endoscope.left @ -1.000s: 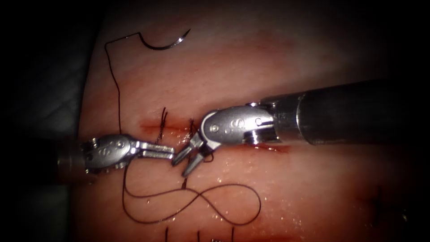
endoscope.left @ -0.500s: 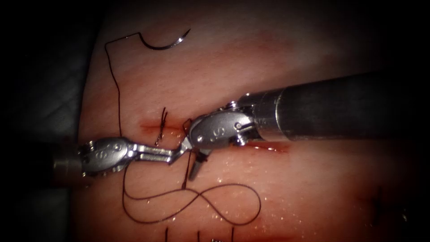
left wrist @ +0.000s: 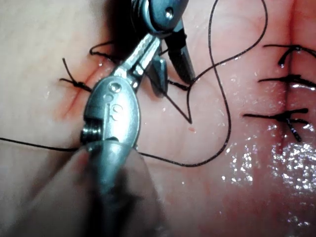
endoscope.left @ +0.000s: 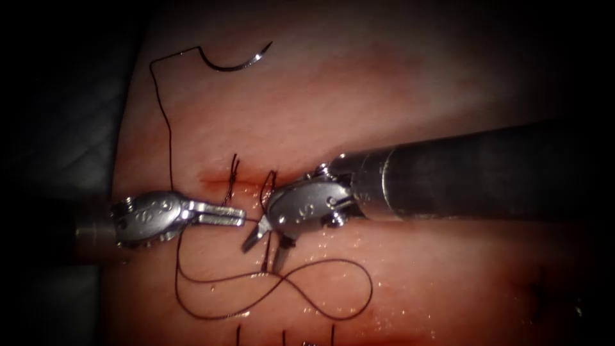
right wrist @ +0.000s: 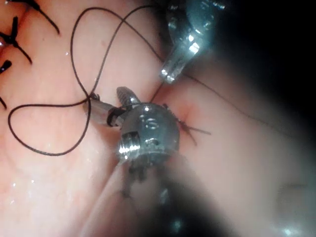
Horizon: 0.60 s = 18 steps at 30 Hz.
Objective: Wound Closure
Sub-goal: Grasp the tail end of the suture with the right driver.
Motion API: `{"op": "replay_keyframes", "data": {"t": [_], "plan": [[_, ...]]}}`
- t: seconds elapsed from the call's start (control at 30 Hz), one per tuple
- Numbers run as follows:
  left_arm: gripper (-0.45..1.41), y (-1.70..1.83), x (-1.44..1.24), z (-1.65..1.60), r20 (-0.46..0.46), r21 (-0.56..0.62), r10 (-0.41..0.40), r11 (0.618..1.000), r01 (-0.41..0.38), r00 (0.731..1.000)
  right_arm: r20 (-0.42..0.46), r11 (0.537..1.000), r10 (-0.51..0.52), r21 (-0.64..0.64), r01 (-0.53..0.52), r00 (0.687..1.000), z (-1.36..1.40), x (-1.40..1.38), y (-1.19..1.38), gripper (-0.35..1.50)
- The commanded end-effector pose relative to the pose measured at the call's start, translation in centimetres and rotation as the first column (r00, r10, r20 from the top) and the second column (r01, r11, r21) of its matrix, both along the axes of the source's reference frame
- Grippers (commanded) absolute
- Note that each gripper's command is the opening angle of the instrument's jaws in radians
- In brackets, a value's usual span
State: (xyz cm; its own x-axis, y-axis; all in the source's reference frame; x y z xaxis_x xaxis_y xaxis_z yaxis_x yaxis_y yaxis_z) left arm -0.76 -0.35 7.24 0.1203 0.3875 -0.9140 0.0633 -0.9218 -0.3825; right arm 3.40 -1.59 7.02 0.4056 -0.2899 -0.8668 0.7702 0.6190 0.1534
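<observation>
The curved needle [endoscope.left: 235, 59] lay free on the tissue [endoscope.left: 416, 109] in the upper left of the endoscope frame, a dark arc with its bright tip to the right, held by neither tool and not in the tissue. Dark thread [endoscope.left: 164, 122] ran down from its blunt end, passed the cut [endoscope.left: 221, 181] and coiled in a figure-eight loop near the lower centre. The left tool [endoscope.left: 238, 216] had its jaws closed on the thread. The right tool [endoscope.left: 266, 247] pointed downward, jaws parted around a thread strand, gripping nothing. A tied stitch [endoscope.left: 232, 176] crossed the cut.
</observation>
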Motion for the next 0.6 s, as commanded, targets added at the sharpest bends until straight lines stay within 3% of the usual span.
{"op": "replay_keyframes", "data": {"t": [0.03, 0.1, 0.27, 0.3, 0.5, 0.6], "plan": [[-0.45, -0.02, -0.04, 0.04, 0.002, 0.0, 0.001, 1.0, -0.001, 1.0, 0.011, 1.0, -0.012, -0.008, 0.012, 1.0, 0.09, 0.06, -0.05, 0.67], [-0.45, -0.02, -0.04, 0.04, 0.002, 0.0, 0.002, 1.0, -0.002, 1.0, 0.027, 0.999, -0.034, -0.015, 0.034, 0.999, 0.14, 0.06, -0.08, 0.52], [-0.45, -0.04, -0.01, 0.02, 0.003, 0.0, 0.004, 1.0, -0.004, 1.0, 0.048, 0.997, -0.077, -0.018, 0.077, 0.996, 0.22, 0.05, -0.12, -0.28], [-0.45, -0.04, -0.01, 0.02, 0.003, 0.0, 0.004, 1.0, -0.004, 1.0, 0.056, 0.997, -0.08, -0.015, 0.081, 0.995, 0.22, 0.05, -0.12, -0.35], [-0.45, -0.09, 0.0, 0.02, 0.001, -0.004, 0.005, 1.0, -0.005, 1.0, 0.119, 0.992, -0.122, -0.004, 0.123, 0.985, 0.22, 0.06, -0.1, -0.35], [-0.45, -0.12, 0.0, 0.03, -0.001, -0.007, 0.005, 1.0, -0.005, 1.0, 0.113, 0.999, -0.016, 0.034, 0.013, 0.993, 0.2, 0.04, 0.02, -0.35]]}}
